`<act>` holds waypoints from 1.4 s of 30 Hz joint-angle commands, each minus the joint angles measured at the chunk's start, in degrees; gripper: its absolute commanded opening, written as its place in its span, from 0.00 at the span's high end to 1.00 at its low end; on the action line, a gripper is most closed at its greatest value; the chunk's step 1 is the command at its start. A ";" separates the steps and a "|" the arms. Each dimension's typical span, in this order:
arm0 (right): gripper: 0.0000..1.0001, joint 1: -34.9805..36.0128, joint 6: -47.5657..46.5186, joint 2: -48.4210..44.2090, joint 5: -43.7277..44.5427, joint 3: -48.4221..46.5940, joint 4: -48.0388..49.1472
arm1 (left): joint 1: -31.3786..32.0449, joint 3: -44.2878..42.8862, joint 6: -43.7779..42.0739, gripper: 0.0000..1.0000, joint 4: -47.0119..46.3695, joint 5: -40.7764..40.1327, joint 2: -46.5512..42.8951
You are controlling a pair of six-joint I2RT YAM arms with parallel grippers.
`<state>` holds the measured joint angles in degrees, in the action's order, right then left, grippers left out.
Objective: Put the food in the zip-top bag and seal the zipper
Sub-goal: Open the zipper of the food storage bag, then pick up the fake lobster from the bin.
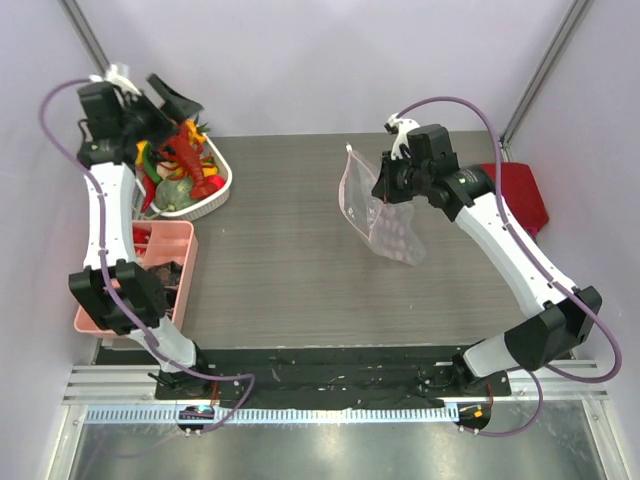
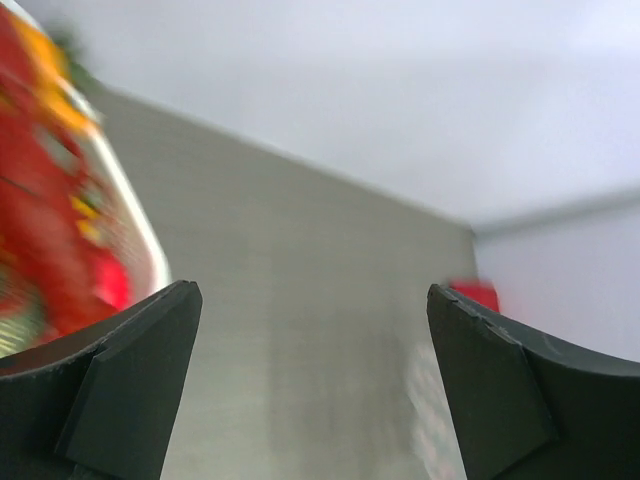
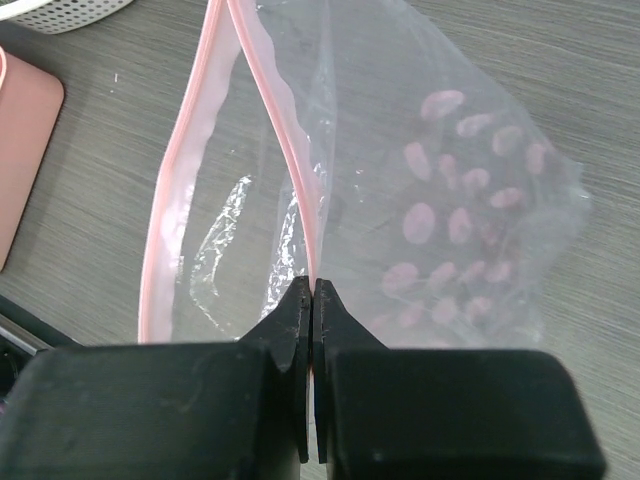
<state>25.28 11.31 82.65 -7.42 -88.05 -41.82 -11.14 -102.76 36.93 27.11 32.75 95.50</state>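
Zip-top bag [image 3: 455, 200], clear floppy plastic with pink dots, pinched at its wavy pink zipper [image 3: 168, 210] by tight-closed right gripper [image 3: 313, 300], mouth gaping, over grey grained table [image 1: 290, 280], left gripper [image 2: 312, 330] spread wide, empty, beside glossy red lobster [image 1: 190, 155] in white mesh basket [image 1: 216, 198].

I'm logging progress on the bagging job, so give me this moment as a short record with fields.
left gripper: jaws open, empty, near the white basket
right gripper: jaws shut on one lip of the zip-top bag
zipper: unsealed, lips parted
bag contents: none visible
lobster: in the basket with other toy foods
progress: no food bagged yet
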 commanded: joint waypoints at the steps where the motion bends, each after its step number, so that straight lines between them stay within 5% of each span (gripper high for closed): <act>1: 0.99 -0.23 1.17 1.46 -0.49 -1.77 2.45 | -5.98 -9.02 -0.63 0.00 -0.83 -11.92 6.96; 3: 0.99 -0.23 1.17 1.72 -0.75 -2.04 2.54 | -7.05 -13.59 -0.28 0.01 -1.45 -16.73 11.34; 8: 0.99 -0.23 1.70 2.51 -1.10 -2.30 2.80 | -8.90 -16.68 2.34 0.27 -8.47 -18.86 17.69; 14: 0.99 -0.14 1.78 2.95 -1.19 -2.13 2.80 | -9.61 -21.86 3.85 0.38 -12.70 -18.78 26.13; 42: 0.99 -0.23 2.05 5.85 -0.40 -1.69 3.42 | -11.54 -27.58 10.44 0.44 -23.33 -13.86 43.10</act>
<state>25.28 12.93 88.42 -8.05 -88.18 -40.77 -21.87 -127.61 43.97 8.78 16.53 137.47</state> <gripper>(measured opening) 0.021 0.569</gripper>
